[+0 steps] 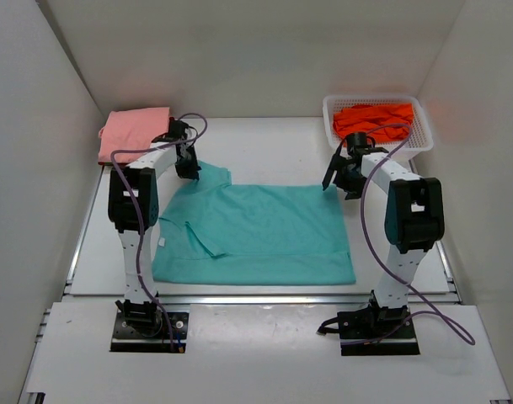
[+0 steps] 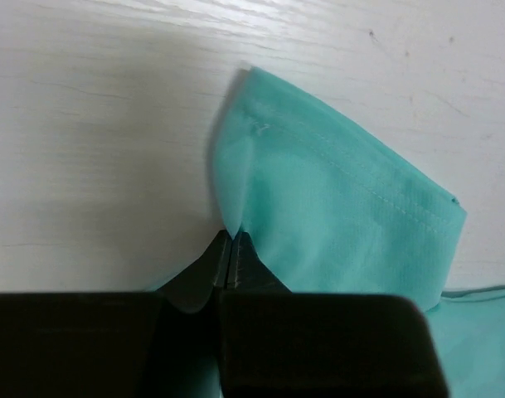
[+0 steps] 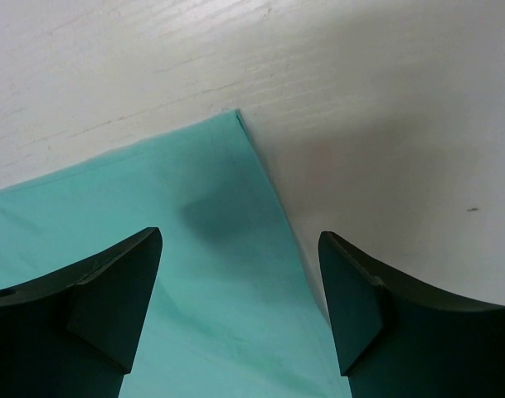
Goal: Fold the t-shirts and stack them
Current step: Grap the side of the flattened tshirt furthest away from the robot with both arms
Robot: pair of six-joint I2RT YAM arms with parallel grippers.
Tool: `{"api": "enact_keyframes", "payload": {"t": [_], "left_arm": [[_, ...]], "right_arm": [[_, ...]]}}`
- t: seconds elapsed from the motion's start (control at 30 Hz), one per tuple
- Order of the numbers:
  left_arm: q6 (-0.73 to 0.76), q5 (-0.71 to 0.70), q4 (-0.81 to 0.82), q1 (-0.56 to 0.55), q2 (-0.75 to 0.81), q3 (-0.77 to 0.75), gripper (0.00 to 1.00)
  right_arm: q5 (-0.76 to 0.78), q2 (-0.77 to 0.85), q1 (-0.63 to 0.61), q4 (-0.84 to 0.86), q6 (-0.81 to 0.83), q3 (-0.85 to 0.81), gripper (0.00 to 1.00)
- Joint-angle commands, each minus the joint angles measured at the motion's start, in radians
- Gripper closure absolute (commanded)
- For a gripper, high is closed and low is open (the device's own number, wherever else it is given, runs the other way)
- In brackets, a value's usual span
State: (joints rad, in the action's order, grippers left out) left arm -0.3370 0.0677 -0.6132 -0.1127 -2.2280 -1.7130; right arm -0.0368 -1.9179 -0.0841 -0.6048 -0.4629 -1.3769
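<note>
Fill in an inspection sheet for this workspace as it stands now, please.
Surface: white table, bare around the cloth.
Job's things: teal t-shirt spread flat at the centre; pink t-shirt folded at the far left corner; orange t-shirt bunched inside the basket.
Clutter: white mesh basket at the far right corner; nothing else seen.
Hands: left hand shut on the teal t-shirt at its far left, hemmed corner; right hand open over the shirt's far right corner, gripping nothing.
Cables: purple cable looping along each arm.
Surroundings: white walls on three sides.
</note>
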Motion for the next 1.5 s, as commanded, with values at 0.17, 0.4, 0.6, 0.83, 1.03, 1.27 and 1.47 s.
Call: {"api": "enact_keyframes", "payload": {"t": [0.17,0.4,0.6,0.83,1.03,1.27,1.47], "left_arm": [[-0.027,-0.006,-0.04,-0.013,0.076,0.064,1.0],[-0.036,0.023,-0.017,0.019,0.122,0.119,1.0],[-0.042,0.038,-0.022,0.031,0.142,0.124,1.0],[-0.06,0.072,-0.062,0.047,0.159,0.029,1.0],[-0.08,0.132,-0.043,0.067,0.267,0.091,1.0],[-0.092,0.162,0.009,0.107,0.49,0.345,1.0],[-0.076,0.15,0.004,0.108,0.634,0.496,1.0]], "right_arm": [[0.098,-0.128,-0.011,0.022,-0.052,-0.128,0.28],[0.1,-0.176,-0.005,0.0,-0.066,-0.182,0.73],[0.091,-0.156,-0.012,-0.013,-0.057,-0.194,1.0],[-0.023,-0.115,0.017,0.088,0.047,-0.16,1.0],[-0.136,-0.031,0.052,0.215,0.09,-0.048,0.99],[-0.224,0.085,0.07,0.316,0.078,0.1,1.0],[-0.268,0.195,0.083,0.318,0.089,0.214,1.0]]}}
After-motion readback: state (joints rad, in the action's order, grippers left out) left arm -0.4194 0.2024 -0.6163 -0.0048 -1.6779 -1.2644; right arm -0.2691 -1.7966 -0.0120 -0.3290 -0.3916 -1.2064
